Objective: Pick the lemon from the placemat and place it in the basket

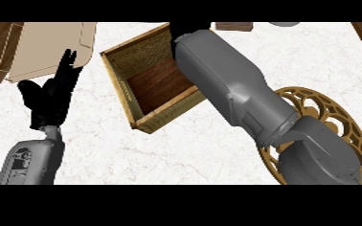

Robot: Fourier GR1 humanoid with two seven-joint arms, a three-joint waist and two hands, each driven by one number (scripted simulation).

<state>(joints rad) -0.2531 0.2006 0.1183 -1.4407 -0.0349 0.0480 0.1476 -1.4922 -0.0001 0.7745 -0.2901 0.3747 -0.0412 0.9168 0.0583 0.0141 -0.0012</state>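
Observation:
The woven basket [168,113] with a dark wooden floor stands at the centre of the counter, and no lemon shows inside it. My right forearm crosses from the lower right over the basket's far right corner. Only a black part of my right hand [186,29] shows at the picture's top edge, above the basket's back rim. No lemon is visible anywhere; whether that hand holds it is hidden. The round golden openwork placemat [322,106] lies at the right, partly under my right arm, with nothing seen on it. My left hand [50,93] rests open at the left, fingers up.
A beige tray-like object [50,45] lies at the far left, just behind my left hand. A small brown item [234,26] and a grey one [284,24] sit at the back edge. White marble counter [176,158] stretches in front of the basket.

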